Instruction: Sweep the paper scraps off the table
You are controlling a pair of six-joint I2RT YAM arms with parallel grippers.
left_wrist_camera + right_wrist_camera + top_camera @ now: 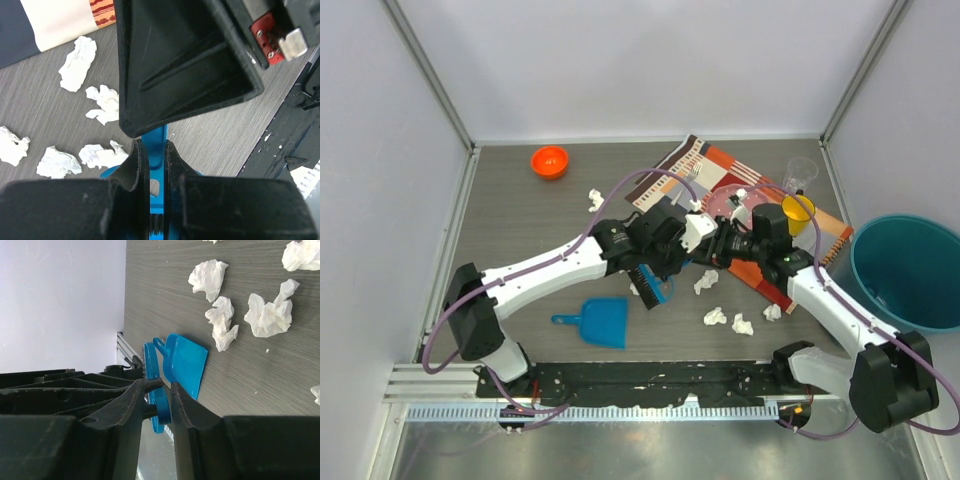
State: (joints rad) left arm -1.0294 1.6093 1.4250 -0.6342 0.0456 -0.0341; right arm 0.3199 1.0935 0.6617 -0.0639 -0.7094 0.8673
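Several crumpled white paper scraps (715, 317) lie on the dark table (520, 230) between the arms, and one scrap (595, 198) lies farther back. They also show in the left wrist view (77, 62) and the right wrist view (210, 276). My left gripper (156, 150) is shut on the blue handle of a brush (650, 284) with black bristles, held above the table. My right gripper (159, 395) meets it from the right, with its fingers closing on the end of the same handle (162, 407). A blue dustpan (607, 322) lies flat near the front.
A striped orange placemat (835, 235) at the back right carries a yellow cup (798, 212) and a pink dish (722, 200), with a clear cup just behind it. A teal bin (910, 270) stands at the right. An orange bowl (550, 161) sits back left. Pale walls surround the table.
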